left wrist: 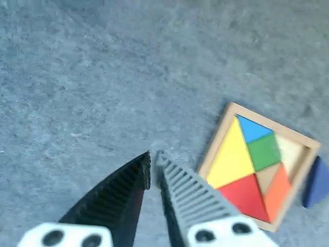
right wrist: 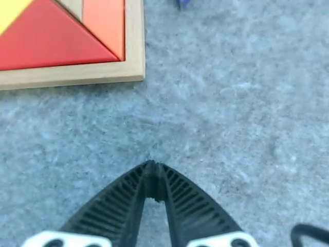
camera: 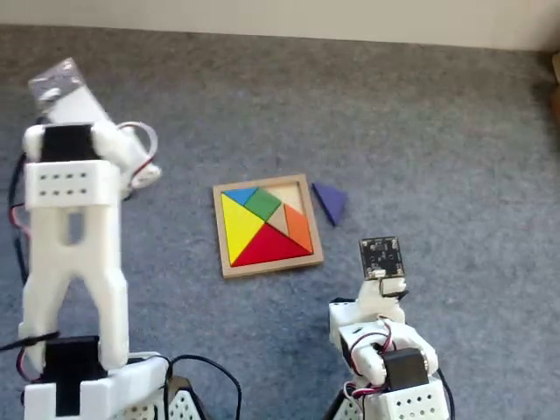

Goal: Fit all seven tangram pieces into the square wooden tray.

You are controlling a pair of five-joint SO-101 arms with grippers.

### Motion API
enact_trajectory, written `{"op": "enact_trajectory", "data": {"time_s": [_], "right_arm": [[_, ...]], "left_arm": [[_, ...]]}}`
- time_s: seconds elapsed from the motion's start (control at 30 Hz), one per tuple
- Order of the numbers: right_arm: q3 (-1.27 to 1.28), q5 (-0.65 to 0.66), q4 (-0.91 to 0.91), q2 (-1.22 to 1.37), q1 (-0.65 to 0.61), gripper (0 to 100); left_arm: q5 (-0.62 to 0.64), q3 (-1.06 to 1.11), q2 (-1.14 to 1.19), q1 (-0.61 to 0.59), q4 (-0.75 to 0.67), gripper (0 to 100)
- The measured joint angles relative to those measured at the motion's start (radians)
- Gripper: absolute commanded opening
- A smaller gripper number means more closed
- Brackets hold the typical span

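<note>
The square wooden tray [camera: 271, 265] lies mid-table, holding yellow [camera: 238, 227], red [camera: 273, 247], blue, green, orange and tan pieces. Its far right corner [camera: 290, 193] is bare wood. A dark blue triangle [camera: 331, 201] lies on the carpet just right of the tray. My left gripper [left wrist: 152, 159] is shut and holds nothing, hovering over carpet to the left of the tray [left wrist: 213, 140], with the dark blue triangle [left wrist: 316, 182] beyond. My right gripper [right wrist: 152, 167] is shut with nothing in it, just in front of the tray's near right corner [right wrist: 72, 78].
Grey carpet covers the whole table. The left arm [camera: 70, 245] stands tall at the left side; the right arm [camera: 385, 346] is folded low at the front right. Open carpet lies behind and to the right of the tray.
</note>
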Motion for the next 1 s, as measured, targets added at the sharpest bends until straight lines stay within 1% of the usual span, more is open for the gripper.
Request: {"op": "enact_trajectory", "data": {"time_s": [0.07, 0.23, 0.3, 0.47, 0.57, 0.87, 0.93, 1.0], "right_arm": [[0.000, 0.000, 0.000, 0.000, 0.000, 0.4], [0.000, 0.000, 0.000, 0.000, 0.000, 0.4], [0.000, 0.000, 0.000, 0.000, 0.000, 0.4], [0.000, 0.000, 0.000, 0.000, 0.000, 0.4], [0.002, 0.000, 0.000, 0.000, -0.002, 0.4], [0.002, 0.000, 0.000, 0.000, -0.002, 0.4], [0.002, 0.000, 0.000, 0.000, -0.002, 0.4], [0.002, 0.000, 0.000, 0.000, -0.002, 0.4]], "left_arm": [[-0.032, 0.035, -0.017, -0.025, 0.000, 1], [-0.095, 0.181, -0.126, -0.032, -0.015, 1], [-0.101, 0.256, -0.198, -0.032, -0.064, 1], [-0.101, 0.486, -0.397, -0.034, -0.241, 1], [-0.101, 0.597, -0.470, -0.034, -0.301, 1], [-0.107, 0.761, -0.499, -0.034, -0.354, 1], [-0.124, 0.821, -0.503, -0.034, -0.408, 1], [-0.155, 0.899, -0.503, -0.034, -0.493, 1]]}}
